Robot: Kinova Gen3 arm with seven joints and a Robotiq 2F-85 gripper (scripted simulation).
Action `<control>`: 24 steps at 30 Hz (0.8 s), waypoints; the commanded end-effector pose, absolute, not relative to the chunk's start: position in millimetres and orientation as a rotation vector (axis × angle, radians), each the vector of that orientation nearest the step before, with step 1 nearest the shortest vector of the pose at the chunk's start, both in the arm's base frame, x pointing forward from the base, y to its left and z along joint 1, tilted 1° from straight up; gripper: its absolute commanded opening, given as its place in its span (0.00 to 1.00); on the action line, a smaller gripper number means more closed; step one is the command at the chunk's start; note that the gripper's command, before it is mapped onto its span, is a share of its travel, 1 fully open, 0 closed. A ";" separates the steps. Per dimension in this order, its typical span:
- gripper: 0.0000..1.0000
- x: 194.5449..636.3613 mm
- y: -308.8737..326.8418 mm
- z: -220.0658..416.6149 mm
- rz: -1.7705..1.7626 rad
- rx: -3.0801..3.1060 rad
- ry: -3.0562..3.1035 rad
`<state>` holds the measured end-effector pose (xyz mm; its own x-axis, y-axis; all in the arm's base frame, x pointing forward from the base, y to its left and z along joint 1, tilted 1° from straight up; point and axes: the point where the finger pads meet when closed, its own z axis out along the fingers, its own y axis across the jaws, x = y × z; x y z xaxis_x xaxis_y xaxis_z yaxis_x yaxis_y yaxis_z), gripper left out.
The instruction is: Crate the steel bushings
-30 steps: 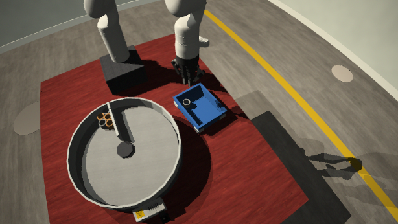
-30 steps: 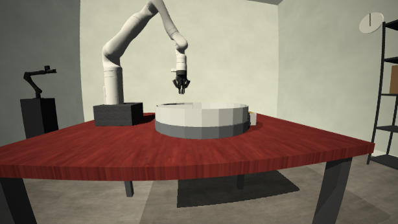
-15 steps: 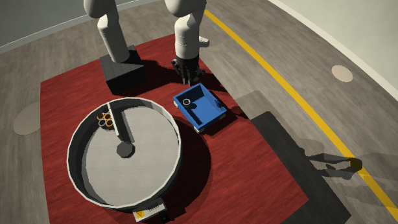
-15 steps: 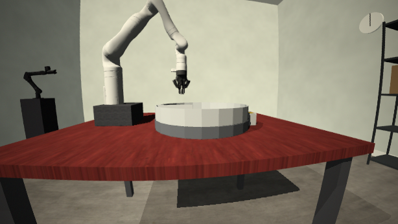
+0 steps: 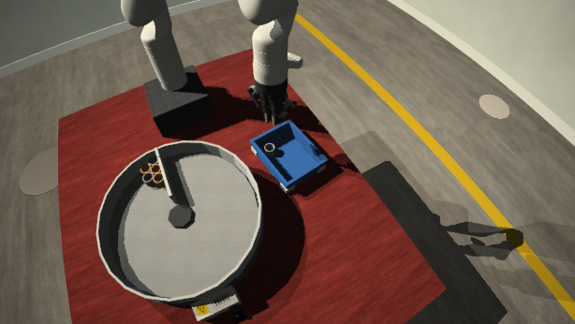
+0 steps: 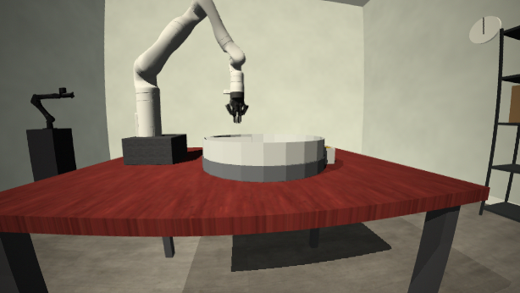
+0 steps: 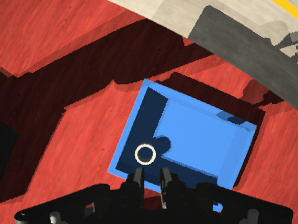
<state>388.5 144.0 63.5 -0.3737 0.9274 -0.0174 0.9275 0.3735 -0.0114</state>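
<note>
A smooth grey steel ring-shaped bushing (image 5: 269,152) (image 7: 136,154) sits in one corner of the rectangular blue crate (image 5: 297,154) (image 7: 200,130), whose flat floor offers open room beyond it. The black two-finger gripper (image 5: 271,123) (image 6: 238,123) (image 7: 152,178) is released, its fingers slightly parted around nothing, near the crate's edge. On the round, pale-grey, high-rimmed turning table (image 5: 211,253) (image 6: 262,152), another grey bushing (image 5: 143,179) clusters with orange-rimmed ones (image 5: 141,169) beside a straight white-topped bar (image 5: 164,173).

Robot workshop: yellow floor line (image 5: 400,110); metal shelf rack (image 6: 496,106); arm on plinth (image 6: 37,148).
</note>
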 end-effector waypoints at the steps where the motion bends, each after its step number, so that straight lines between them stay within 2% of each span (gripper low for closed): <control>1: 0.16 389.0 144.2 64.1 -0.028 1.753 2.596; 7: 0.14 377.3 93.2 62.3 -0.027 1.871 2.510; 19: 0.14 377.3 93.2 62.3 -0.027 1.871 2.510; 24: 0.14 365.5 42.0 60.5 -0.035 1.981 2.421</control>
